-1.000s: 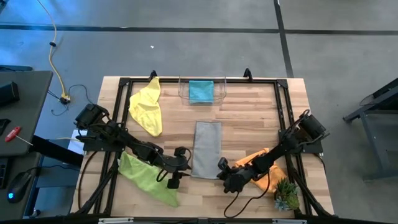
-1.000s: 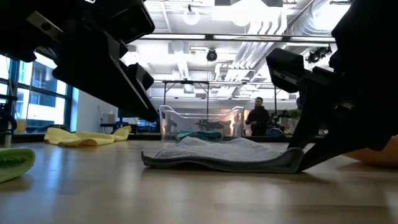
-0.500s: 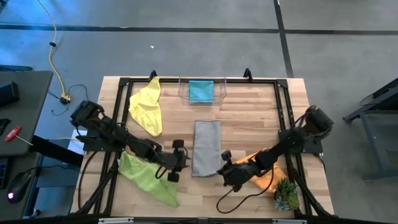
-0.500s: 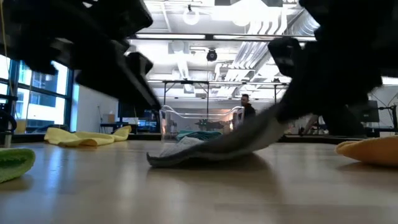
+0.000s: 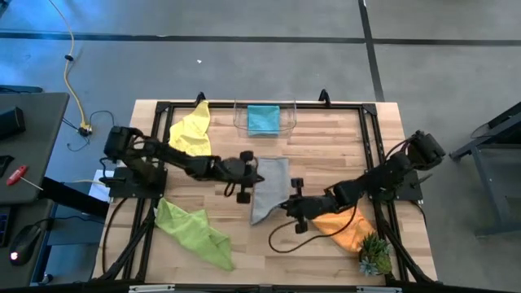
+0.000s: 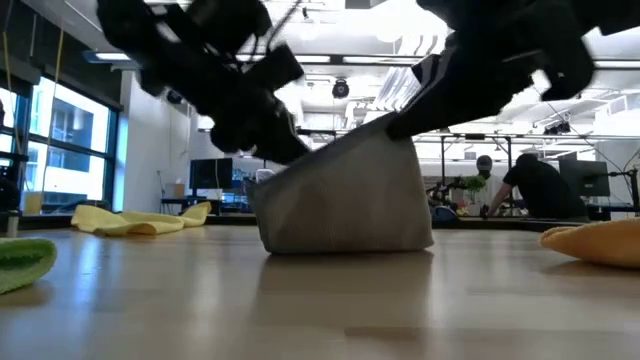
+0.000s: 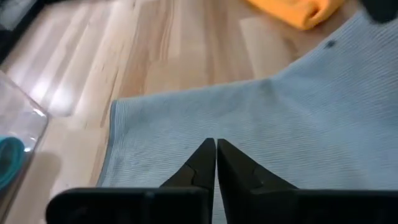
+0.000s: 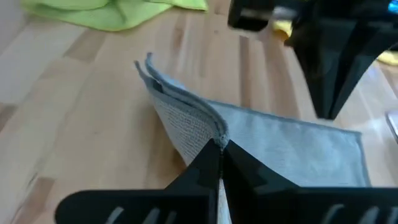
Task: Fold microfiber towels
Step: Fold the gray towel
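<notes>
High view: left arm reaches in from the table's left edge, stretched nearly flat toward centre. Left gripper (image 5: 247,172) is at the left edge of the grey towel (image 5: 269,189), fingers shut above the cloth. Right arm comes in from the right edge, angled low toward centre. Right gripper (image 5: 293,202) is at the towel's lower right corner, pinched on the cloth. Grey towel lies mid-table, its near end raised and tapering to a point. Yellow towel (image 5: 192,140) is crumpled at back left. Lime green towel (image 5: 192,229) is at front left. Orange towel (image 5: 346,229) lies under the right arm, beside the plant (image 5: 376,254). Teal towel (image 5: 263,118) sits inside the clear bin (image 5: 240,116) at the table's back edge.

Low view: grey towel (image 6: 345,200) hangs like a tent, lifted by the right gripper from above, bottom fold touching the table (image 6: 320,300). Arms show as dark shapes, upper left and upper right. Yellow towel (image 6: 140,220) far left; edge of the green towel (image 6: 22,262) at left; orange towel (image 6: 598,240) at right. A person (image 6: 540,188) stands in the room behind.

Left wrist view: fingers (image 7: 200,165) clamped together, tips above grey cloth (image 7: 280,130). Orange towel (image 7: 297,9) beyond; bin wall (image 7: 15,134) at the side.

Right wrist view: fingers (image 8: 208,165) clamped on the towel's doubled edge (image 8: 186,118), layers standing up off the wood. Green towel (image 8: 118,11) behind. Left arm is a dark block farther off.
</notes>
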You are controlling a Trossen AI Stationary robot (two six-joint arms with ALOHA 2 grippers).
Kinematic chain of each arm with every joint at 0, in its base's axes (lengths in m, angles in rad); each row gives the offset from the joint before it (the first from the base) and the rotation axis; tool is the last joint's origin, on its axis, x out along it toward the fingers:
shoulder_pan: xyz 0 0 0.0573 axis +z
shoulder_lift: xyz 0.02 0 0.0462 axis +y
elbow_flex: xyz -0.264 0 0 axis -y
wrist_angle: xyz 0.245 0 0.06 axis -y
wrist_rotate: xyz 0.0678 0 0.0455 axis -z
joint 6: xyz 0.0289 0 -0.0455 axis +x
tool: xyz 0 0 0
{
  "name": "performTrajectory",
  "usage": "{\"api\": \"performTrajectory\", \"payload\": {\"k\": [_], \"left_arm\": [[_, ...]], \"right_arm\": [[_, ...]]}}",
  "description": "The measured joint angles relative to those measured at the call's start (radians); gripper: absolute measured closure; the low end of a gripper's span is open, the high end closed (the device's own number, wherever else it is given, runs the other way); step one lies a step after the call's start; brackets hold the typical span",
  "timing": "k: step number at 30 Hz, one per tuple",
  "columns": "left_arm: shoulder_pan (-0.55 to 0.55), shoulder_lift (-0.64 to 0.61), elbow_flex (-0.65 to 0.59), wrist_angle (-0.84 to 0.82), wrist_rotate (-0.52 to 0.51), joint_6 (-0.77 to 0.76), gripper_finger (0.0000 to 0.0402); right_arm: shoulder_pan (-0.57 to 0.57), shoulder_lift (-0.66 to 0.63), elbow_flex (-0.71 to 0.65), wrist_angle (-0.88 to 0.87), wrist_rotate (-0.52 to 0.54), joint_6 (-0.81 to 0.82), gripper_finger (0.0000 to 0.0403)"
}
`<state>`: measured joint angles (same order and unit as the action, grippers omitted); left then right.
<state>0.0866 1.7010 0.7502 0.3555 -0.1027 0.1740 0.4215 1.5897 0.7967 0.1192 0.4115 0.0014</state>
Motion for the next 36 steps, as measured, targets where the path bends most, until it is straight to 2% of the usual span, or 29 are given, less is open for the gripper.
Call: {"api": "performTrajectory", "payload": {"k": [3, 13, 21, 23, 26, 31, 36], "left_arm": [[0.059, 0.053, 0.0, 0.017, 0.052, 0.006, 0.04], [0.117, 0.141, -0.002, 0.057, 0.045, 0.026, 0.0401], [0.139, 0.01, 0.0, -0.12, -0.158, 0.0, 0.0401], [0.161, -0.026, -0.003, -0.204, -0.19, -0.034, 0.0401], [0.193, -0.071, -0.006, -0.239, -0.224, -0.08, 0.0401], [0.25, -0.129, -0.095, -0.166, -0.167, -0.138, 0.0402], [0.266, -0.147, -0.188, -0.027, -0.075, -0.164, 0.0402]], "right_arm": [[-0.033, -0.008, 0.0, -0.016, 0.0, 0.017, 0.0403], [-0.169, -0.028, 0.001, -0.104, 0.005, 0.078, 0.0403], [-0.278, -0.073, 0.001, -0.193, -0.001, 0.115, 0.0403], [-0.306, -0.082, 0.001, -0.196, -0.008, 0.122, 0.0403], [-0.361, -0.082, 0.001, -0.19, -0.056, 0.131, 0.0403], [-0.456, -0.08, 0.001, -0.169, -0.099, 0.134, 0.0403], [-0.551, -0.078, 0.001, -0.111, -0.212, 0.131, 0.0403]]}}
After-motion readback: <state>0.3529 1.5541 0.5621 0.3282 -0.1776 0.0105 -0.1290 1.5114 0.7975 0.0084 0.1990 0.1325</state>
